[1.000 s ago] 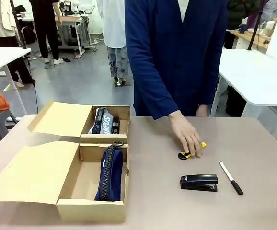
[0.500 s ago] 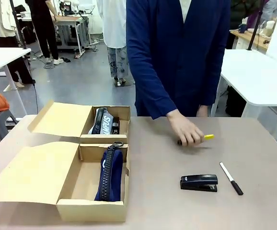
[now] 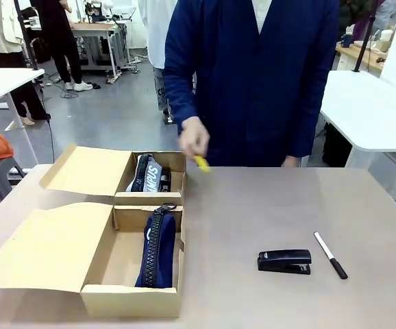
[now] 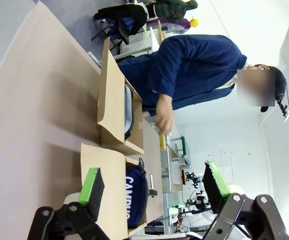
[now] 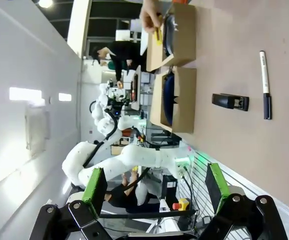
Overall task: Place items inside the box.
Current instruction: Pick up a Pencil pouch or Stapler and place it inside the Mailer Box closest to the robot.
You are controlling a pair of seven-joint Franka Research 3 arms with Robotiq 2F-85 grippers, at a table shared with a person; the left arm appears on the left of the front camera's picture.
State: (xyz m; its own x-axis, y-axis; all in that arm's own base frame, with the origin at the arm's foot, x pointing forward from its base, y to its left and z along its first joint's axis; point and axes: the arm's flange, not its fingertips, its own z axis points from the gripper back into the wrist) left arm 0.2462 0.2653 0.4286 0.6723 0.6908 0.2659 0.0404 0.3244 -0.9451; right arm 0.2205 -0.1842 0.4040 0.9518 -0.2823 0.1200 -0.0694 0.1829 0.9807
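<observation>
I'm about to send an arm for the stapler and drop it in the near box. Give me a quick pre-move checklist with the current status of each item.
1. Left gripper open and empty: ok.
2. Right gripper open and empty: ok.
3. Stapler lying free on the table, apart from the marker: ok.
4. Near box has room: ok, there is bare floor left of its navy pouch.
5. Person's hand away from the boxes: not ok, it holds the yellow utility knife by the right edge of the far box.
6. Room left in the far box: cannot tell.
</observation>
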